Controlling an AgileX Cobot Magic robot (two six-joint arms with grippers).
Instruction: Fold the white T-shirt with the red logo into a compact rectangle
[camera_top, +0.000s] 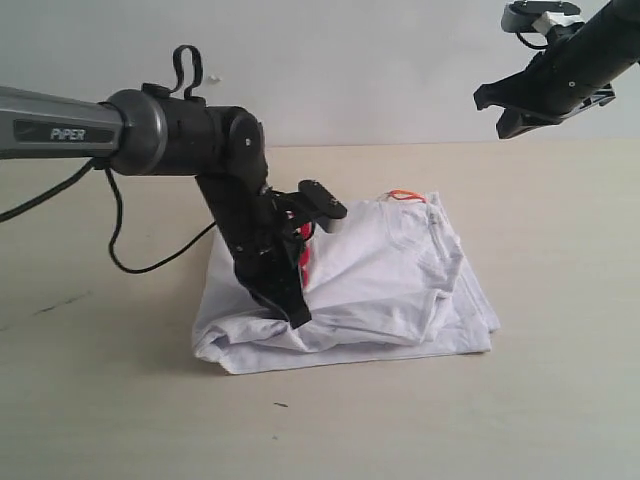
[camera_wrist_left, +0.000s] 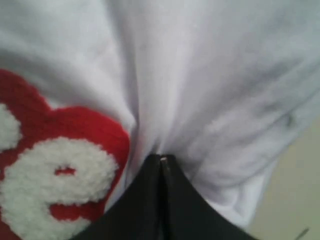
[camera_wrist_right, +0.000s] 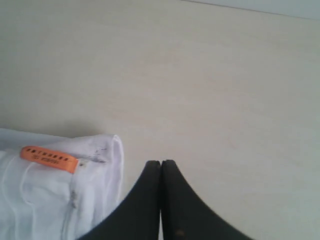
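A pale beige tabletop (camera_top: 560, 200) with faint wood grain spreads wide under soft, even light, and its far edge meets a plain, bare off-white wall (camera_top: 350, 60).

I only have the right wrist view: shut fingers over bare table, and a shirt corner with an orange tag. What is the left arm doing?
Observer: The left gripper is shut, its empty fingertips against a bunched fold of the white T-shirt, at the shirt's left side in the exterior view.
Operator: Is the logo showing anywhere?
Observer: Partly. The left wrist view shows the red logo right beside those fingertips, with a fluffy white "e" on red.
Operator: How high is my gripper?
Observer: The right gripper hangs well above the table, up and to the right of the shirt, holding nothing.
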